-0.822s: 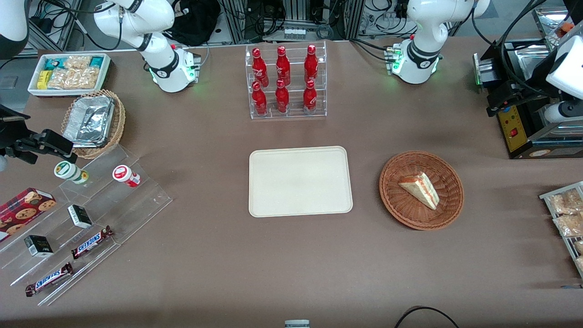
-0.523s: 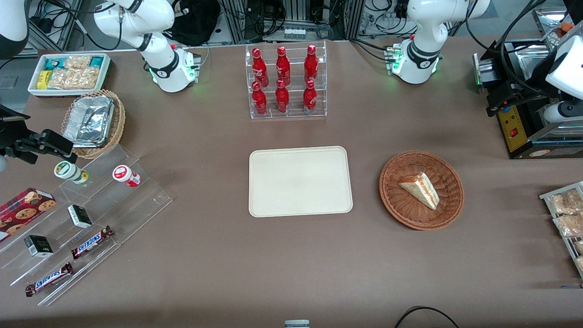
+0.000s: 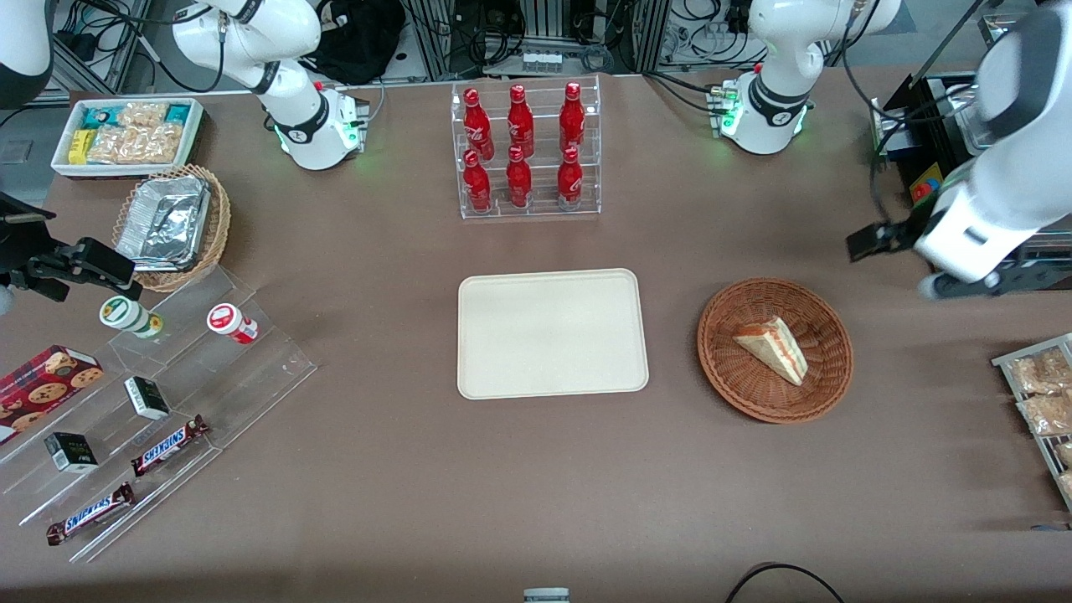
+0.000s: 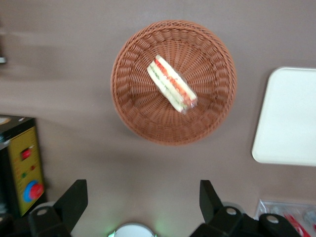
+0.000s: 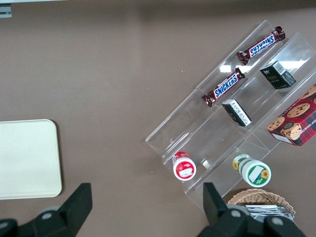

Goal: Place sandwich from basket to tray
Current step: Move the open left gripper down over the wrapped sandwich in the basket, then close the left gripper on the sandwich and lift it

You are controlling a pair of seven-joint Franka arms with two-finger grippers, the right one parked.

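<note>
The sandwich (image 3: pixel 772 347), a pale wedge with red-orange and cream layers, lies in the round reddish-brown wicker basket (image 3: pixel 829 377). The cream-white tray (image 3: pixel 553 332) sits bare beside the basket, toward the parked arm's end. My left gripper (image 3: pixel 938 285) hangs above the table, a little farther from the front camera than the basket and toward the working arm's end. In the left wrist view the gripper (image 4: pixel 140 197) is open and empty, with the basket (image 4: pixel 207 64), the sandwich (image 4: pixel 171 84) and a corner of the tray (image 4: pixel 289 118) below it.
A clear rack of red bottles (image 3: pixel 523 151) stands farther back than the tray. A black machine with a yellow panel (image 4: pixel 22 168) sits near the gripper. A rack of snack packets (image 3: pixel 1043 402) lies at the working arm's end. A stepped acrylic stand (image 3: pixel 151 402) lies at the parked arm's end.
My left arm has swung in from over the black machine toward the basket, and its gripper now hangs high beside the black machine, still well short of the basket. The sandwich, basket and tray have not moved.
</note>
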